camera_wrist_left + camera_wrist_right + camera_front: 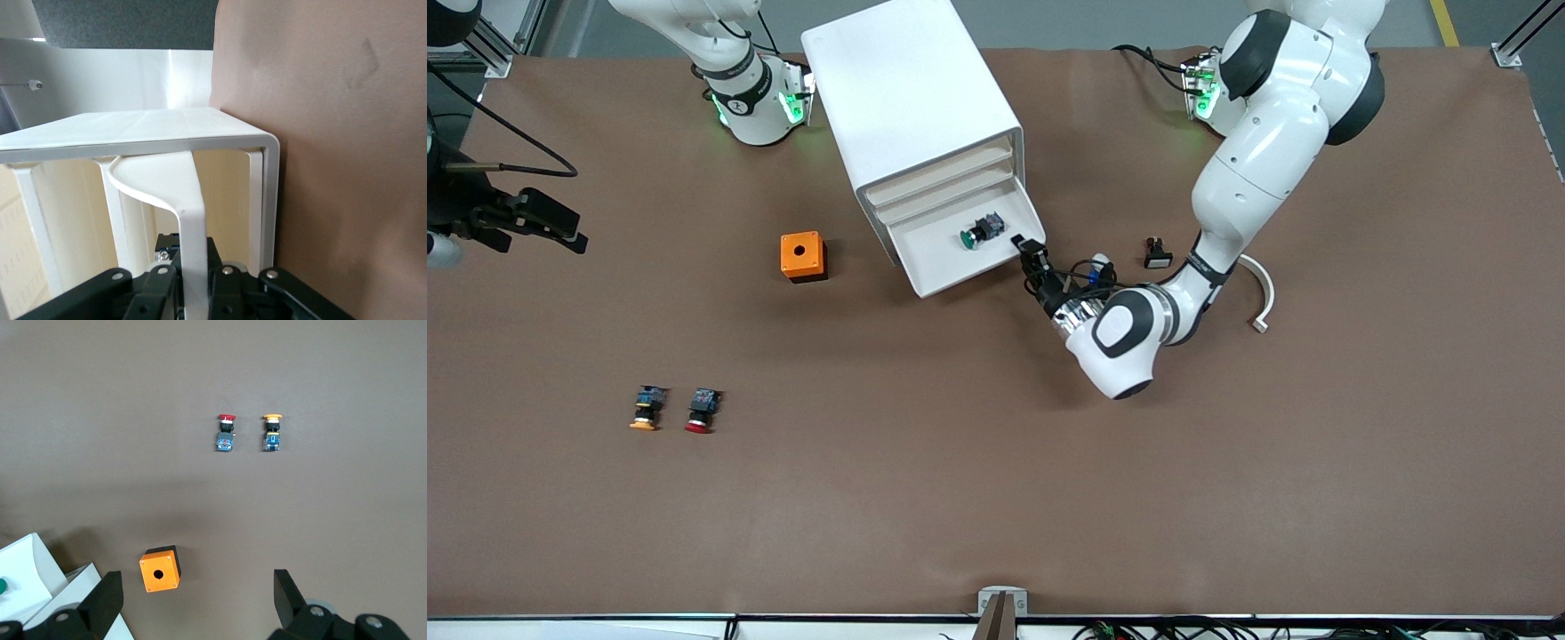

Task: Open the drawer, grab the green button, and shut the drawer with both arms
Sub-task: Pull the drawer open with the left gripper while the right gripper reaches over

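Note:
The lowest drawer [960,274] of the white cabinet [911,98] stands pulled out toward the front camera. The green-capped button [976,232] lies on its side inside it. My left gripper [1025,248] is at the drawer's front corner toward the left arm's end, shut on the drawer's white wall. In the left wrist view the left gripper [193,277] has both black fingers [157,287] pressed against that wall. My right gripper [193,600] hangs open and empty high over the orange cube [159,569], and shows as a dark shape [569,233] at the front view's edge.
The orange cube with a hole [803,256] sits beside the cabinet toward the right arm's end. A yellow-capped button [646,409] and a red-capped one [703,411] lie nearer the front camera. A small black part [1156,253] and a white curved strip [1263,298] lie beside the left arm.

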